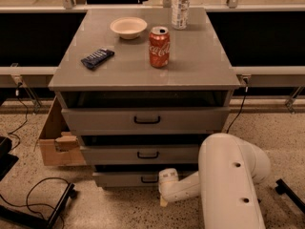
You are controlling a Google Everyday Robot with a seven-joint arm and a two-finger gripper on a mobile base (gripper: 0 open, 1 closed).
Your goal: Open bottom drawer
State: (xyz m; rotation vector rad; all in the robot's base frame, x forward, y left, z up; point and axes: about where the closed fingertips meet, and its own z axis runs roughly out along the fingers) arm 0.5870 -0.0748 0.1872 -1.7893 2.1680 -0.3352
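The bottom drawer (121, 179) is the lowest, shortest grey front of the grey cabinet (143, 70), with a small black loop handle (148, 180) at its centre. It looks pulled out slightly, like the two drawers above it. My gripper (164, 199) is on the end of the white arm (228, 175), low at the cabinet's front, just right of and below that handle, pointing down toward the floor. Whether it touches the handle does not show.
On the cabinet top stand a red cola can (159, 46), a white bowl (128, 26), a clear bottle (180, 1) and a dark snack bar (97, 58). A cardboard box (55, 140) sits left of the cabinet. Black cables (33, 199) lie on the floor at the left.
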